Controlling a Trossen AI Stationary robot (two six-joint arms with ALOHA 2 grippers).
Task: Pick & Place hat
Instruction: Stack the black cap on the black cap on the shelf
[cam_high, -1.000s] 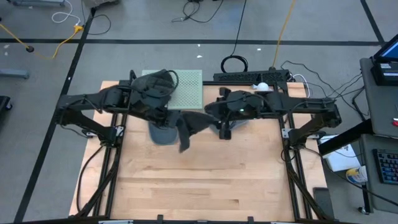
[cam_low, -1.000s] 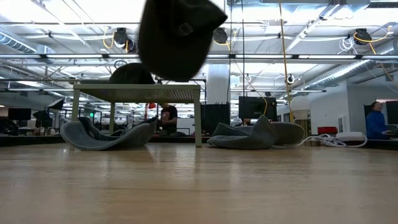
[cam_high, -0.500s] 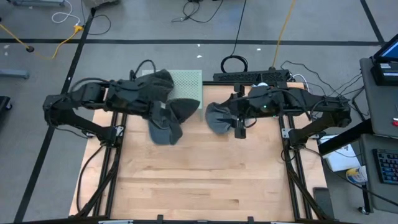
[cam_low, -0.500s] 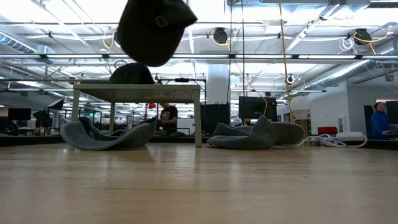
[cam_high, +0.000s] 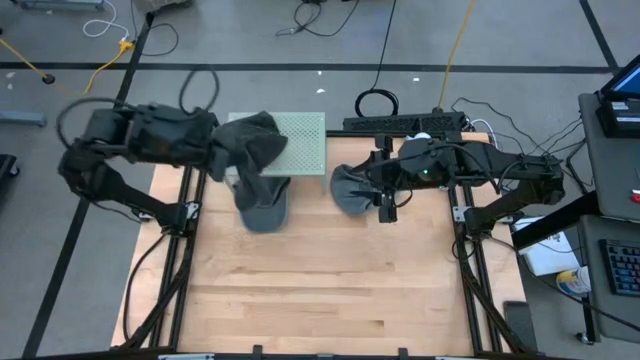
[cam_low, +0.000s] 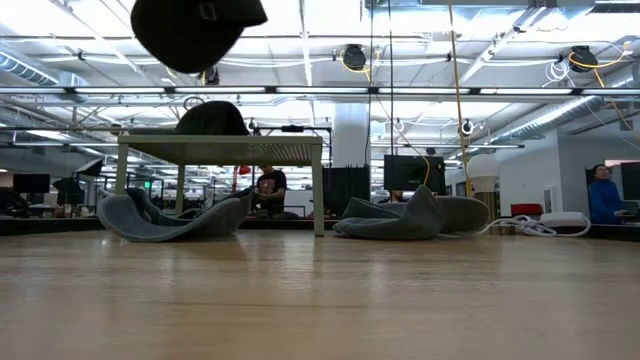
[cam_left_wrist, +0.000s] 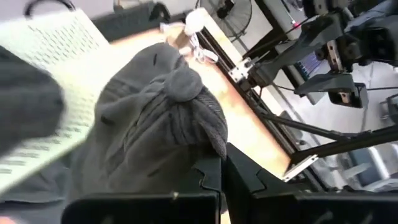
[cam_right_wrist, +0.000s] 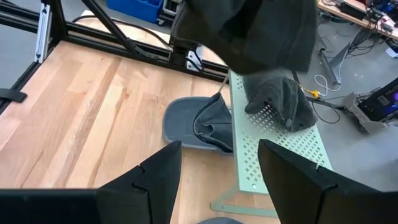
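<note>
Left tool (cam_left_wrist: 217, 180) clamped on dark hat (cam_high: 255, 150) above rack (cam_high: 305, 140); placing left. Right tool (cam_right_wrist: 214, 171) open, idle.

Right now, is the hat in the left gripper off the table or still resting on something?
Off the table. The hat hangs high above the rack in the low view, pinched in the left gripper.
</note>
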